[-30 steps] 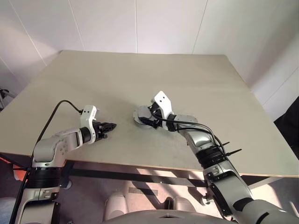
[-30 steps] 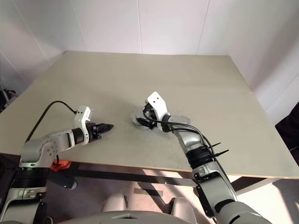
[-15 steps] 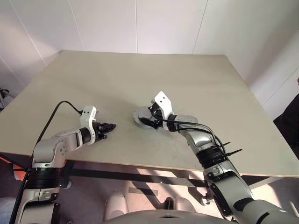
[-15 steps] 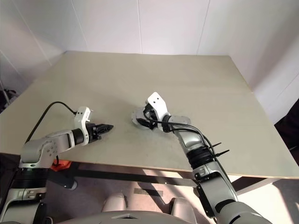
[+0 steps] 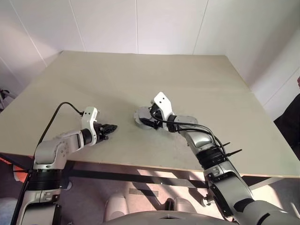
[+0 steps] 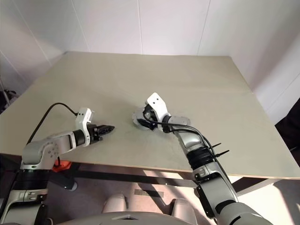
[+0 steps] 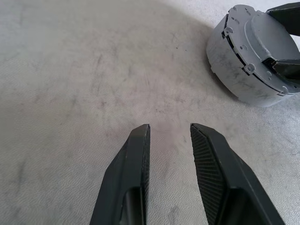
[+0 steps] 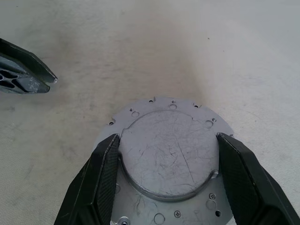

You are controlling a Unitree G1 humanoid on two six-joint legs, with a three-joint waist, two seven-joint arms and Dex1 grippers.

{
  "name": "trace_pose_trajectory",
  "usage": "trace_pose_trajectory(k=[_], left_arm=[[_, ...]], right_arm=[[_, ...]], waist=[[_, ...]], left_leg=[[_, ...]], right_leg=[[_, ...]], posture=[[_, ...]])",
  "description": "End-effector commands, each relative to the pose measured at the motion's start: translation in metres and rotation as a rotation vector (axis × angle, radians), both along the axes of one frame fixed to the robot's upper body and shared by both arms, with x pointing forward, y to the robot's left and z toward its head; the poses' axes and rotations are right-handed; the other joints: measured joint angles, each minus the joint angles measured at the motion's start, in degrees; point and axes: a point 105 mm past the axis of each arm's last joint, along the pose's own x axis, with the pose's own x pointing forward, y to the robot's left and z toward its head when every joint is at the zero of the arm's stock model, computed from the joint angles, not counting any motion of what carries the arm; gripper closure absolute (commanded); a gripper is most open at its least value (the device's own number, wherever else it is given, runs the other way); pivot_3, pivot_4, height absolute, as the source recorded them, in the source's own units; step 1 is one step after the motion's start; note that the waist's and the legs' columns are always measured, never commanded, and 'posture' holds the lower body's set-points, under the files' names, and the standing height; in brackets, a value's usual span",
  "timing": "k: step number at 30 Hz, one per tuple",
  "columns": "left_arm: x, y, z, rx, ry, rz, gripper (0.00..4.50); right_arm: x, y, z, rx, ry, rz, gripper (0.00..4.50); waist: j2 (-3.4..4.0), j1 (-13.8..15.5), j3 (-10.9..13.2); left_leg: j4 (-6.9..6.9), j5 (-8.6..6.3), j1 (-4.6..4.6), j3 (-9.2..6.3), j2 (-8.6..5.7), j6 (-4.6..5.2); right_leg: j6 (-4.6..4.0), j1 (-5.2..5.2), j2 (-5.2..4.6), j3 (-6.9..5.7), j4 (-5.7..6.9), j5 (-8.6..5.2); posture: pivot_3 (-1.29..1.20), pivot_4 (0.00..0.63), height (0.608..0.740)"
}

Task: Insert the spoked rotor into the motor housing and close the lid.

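Observation:
The motor housing (image 7: 229, 65), a thick silver-grey puck, stands on the table in the middle. The grey lid (image 8: 168, 150) with its notched edge lies flat on top of it. My right gripper (image 5: 146, 121) reaches in from the right, and its two black fingers (image 8: 101, 178) are shut on the lid's raised round centre. My left gripper (image 5: 112, 127) hovers low over the table a little to the left of the housing, pointing at it. It is open by a narrow gap with nothing in it. The spoked rotor is hidden.
The beige table (image 5: 93, 84) stretches wide behind and to both sides of the housing. Its front edge (image 5: 140, 165) runs close under both arms. A black cable (image 5: 61, 108) loops up from my left wrist.

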Motion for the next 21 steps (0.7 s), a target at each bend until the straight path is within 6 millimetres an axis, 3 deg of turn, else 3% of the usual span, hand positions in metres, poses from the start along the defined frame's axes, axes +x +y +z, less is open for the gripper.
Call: trace_pose_trajectory(k=[1, 13, 21], left_arm=[[0.002, -0.001, 0.011, 0.005, -0.047, -0.003, 3.05], [0.007, -0.018, 0.015, -0.063, -0.044, 0.0, 3.05], [0.04, -0.07, 0.05, -0.369, -0.056, 0.047, 3.05]], right_arm=[[0.007, -0.006, 0.003, -0.032, -0.023, -0.033, 1.35], [0.001, -0.011, -0.005, -0.073, 0.046, -0.012, 1.35], [0.0, -0.017, -0.006, -0.099, 0.048, -0.013, 1.35]], waist=[[0.0, 0.0, 0.0], [-0.01, 0.2, 0.0], [-0.02, 0.4, 0.0]], left_leg=[[0.0, 0.0, 0.01, 0.0, 0.0, 0.0], [0.01, 0.0, -0.01, 0.0, -0.01, 0.0], [0.08, -0.01, -0.07, 0.0, -0.07, 0.02]], right_leg=[[0.0, 0.0, 0.0, 0.0, 0.01, 0.0], [0.0, 0.07, -0.01, 0.0, -0.04, 0.0], [0.0, 0.14, -0.08, -0.01, -0.08, 0.0]], posture=[[0.0, 0.0, 0.74], [0.0, 0.0, 0.74], [0.0, 0.0, 0.74]])
